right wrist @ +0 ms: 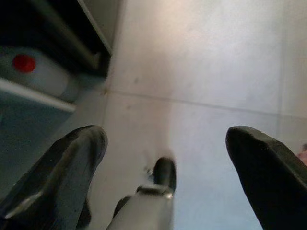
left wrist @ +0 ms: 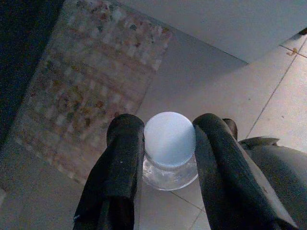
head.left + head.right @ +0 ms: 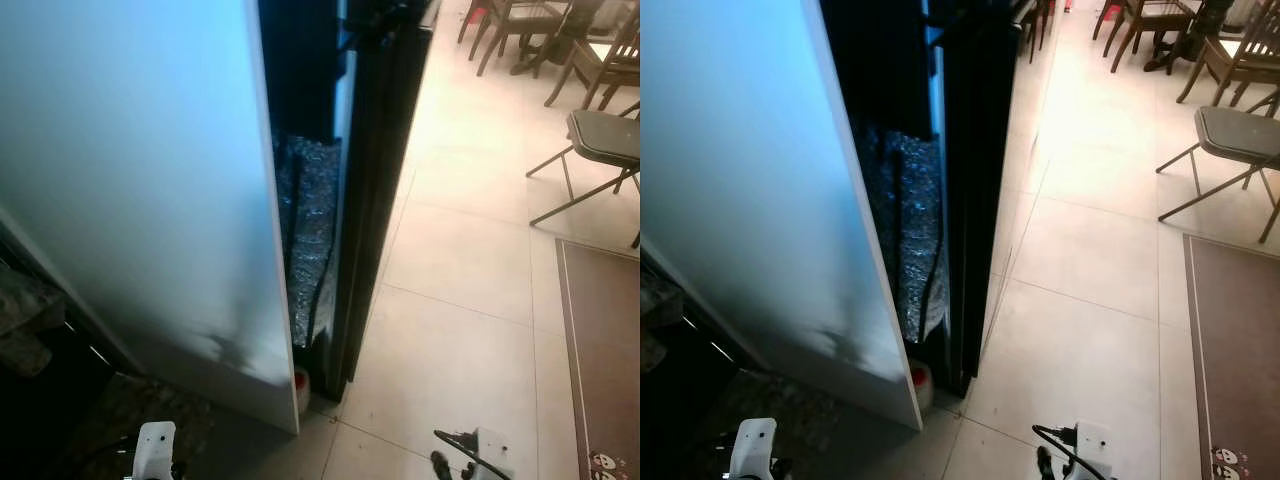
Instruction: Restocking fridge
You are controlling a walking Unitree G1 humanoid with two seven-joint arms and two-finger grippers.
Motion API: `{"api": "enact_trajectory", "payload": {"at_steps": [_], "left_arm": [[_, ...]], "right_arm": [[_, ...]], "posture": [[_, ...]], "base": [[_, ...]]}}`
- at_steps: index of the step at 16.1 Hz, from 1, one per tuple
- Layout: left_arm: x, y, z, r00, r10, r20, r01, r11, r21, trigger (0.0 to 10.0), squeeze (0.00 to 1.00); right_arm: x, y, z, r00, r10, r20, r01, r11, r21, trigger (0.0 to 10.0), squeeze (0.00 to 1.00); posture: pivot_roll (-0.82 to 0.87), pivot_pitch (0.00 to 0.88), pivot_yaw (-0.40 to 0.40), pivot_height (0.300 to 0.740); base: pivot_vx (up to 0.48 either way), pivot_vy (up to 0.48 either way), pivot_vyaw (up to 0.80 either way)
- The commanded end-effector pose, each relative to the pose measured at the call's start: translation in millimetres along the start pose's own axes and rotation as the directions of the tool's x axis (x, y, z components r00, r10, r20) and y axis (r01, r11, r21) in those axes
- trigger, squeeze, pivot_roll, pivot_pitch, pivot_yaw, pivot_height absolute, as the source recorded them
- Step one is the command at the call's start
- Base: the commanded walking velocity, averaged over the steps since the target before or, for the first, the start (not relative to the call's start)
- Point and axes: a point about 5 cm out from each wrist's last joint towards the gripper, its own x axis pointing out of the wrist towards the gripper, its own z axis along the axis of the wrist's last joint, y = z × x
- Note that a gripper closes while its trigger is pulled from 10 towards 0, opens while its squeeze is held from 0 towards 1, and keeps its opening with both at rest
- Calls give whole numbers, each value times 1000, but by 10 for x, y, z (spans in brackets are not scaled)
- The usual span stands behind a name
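Left gripper point(image 2: 165, 158): clenched on a bottle point(image 2: 170, 143), one black finger point(image 2: 122, 158) on each side just under the white cap, low at the robot's left side.
Bottle: we look straight down on its cap, so its long axis runs along the fingers and on toward the floor; clear body, contents too hard to tell.
Right gripper point(image 1: 165, 167): fingers spread wide, nothing between them, hanging over pale floor tiles point(image 3: 470, 250).
Partition: big thin white panel, directly ahead of the left arm, edge toward us.
Gap point(image 3: 965, 150): dark-framed, with bubble wrap in it, beyond the panel, a red-capped container point(image 1: 41, 72) low at the panel's foot.
Key relation: the panel's inner side lies ahead and to the right of the loaded left gripper, so my call is the left arm is nearer and must carry the bottle forward and rightward around the panel edge.
Risk: clipping that panel edge, I'd say.
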Motion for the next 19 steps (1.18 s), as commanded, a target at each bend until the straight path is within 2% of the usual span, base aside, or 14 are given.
{"api": "enact_trajectory", "payload": {"at_steps": [1, 2, 3, 6, 7, 8, 9, 11, 14, 15, 16, 17, 18, 19], "left_arm": [[-4, -28, -35, 1000, -7, -17, 7, 1000, 7, 10000, 0], [-4, -23, -36, 1000, -5, -17, 5, 1000, 9, 10000, 0], [-5, -14, -39, 1000, -3, -16, 3, 1000, 10, 10000, 0], [-11, 9, -59, 1000, -4, -17, 4, 1000, 12, 10000, 0], [-14, 16, -75, 1000, -9, -24, 10, 1000, 29, 10000, 0], [-17, 22, -88, 1000, -10, -27, 11, 999, 38, 10000, 0], [-24, 27, -111, 1000, -6, -27, 7, 999, 35, 10000, 0], [-33, 30, -146, 1000, 0, -30, 2, 999, 37, 10000, 0], [-52, 12, -226, 999, 3, -48, -1, 999, 35, 10000, 0], [-70, 4, -296, 998, 15, -63, -14, 1000, 14, 10000, 0], [-84, -4, -347, 997, 15, -70, -14, 1000, 12, 10000, 0], [-109, -12, -428, 996, 15, -83, -14, 1000, 9, 10000, 0], [-116, -11, -448, 996, 16, -87, -15, 1000, 7, 10000, 0], [-142, -9, -523, 995, 16, -98, -15, 1000, 7, 10000, 0]], "right_arm": [[-17, -65, 21, 997, -55, 47, 55, 998, -1, 10000, 0], [-23, -75, 70, 992, -74, 99, 80, 995, -52, 10000, 0], [-39, -84, 86, 982, -115, 149, 113, 993, 18, 10000, 0], [-77, -61, 152, 956, -118, 268, 108, 993, 49, 10000, 0], [17, -30, 1311, 847, -107, 520, 113, 993, 21, 10000, 0], [-25, 20, 1663, 790, -106, 603, 135, 991, -2, 10000, 0], [-92, 206, 1924, 717, -51, 696, 115, 992, -46, 10000, 0], [-206, 397, 2152, 618, 36, 785, 79, 991, -108, 10000, 0], [-305, 494, 2234, 549, 82, 832, 80, 985, -150, 10000, 0], [-363, 614, 2245, 529, 116, 840, 54, 984, -170, 10000, 0], [-402, 679, 2250, 524, 164, 836, 99, 963, -251, 10000, 0], [-557, 952, 2318, 462, 353, 814, 74, 899, -432, 10000, 0], [-582, 996, 2307, 451, 379, 808, 52, 893, -448, 10000, 0], [-702, 1189, 2252, 415, 430, 802, -4, 882, -471, 10000, 0]], "posture": [[87, 26, 26, 740], [86, 24, 26, 740], [74, 22, 30, 740], [58, 26, 41, 740], [52, 34, 48, 740], [58, 47, 48, 740], [64, 59, 45, 740], [64, 82, 41, 740], [64, 85, 26, 740], [60, 80, 21, 740], [55, 74, 17, 740], [35, 70, 16, 740], [35, 70, 16, 740], [15, 63, 16, 740]], "base": [[0, 0, 0], [0, 0, 0], [0, 0, 0], [0, 0, 0], [0, 0, 0], [0, 0, 0], [0, 0, 0], [0, 0, 0], [0, 0, 0], [0, 0, 0], [0, 0, 0], [0, 0, 0], [0, 0, 0], [0, 0, 0]]}}
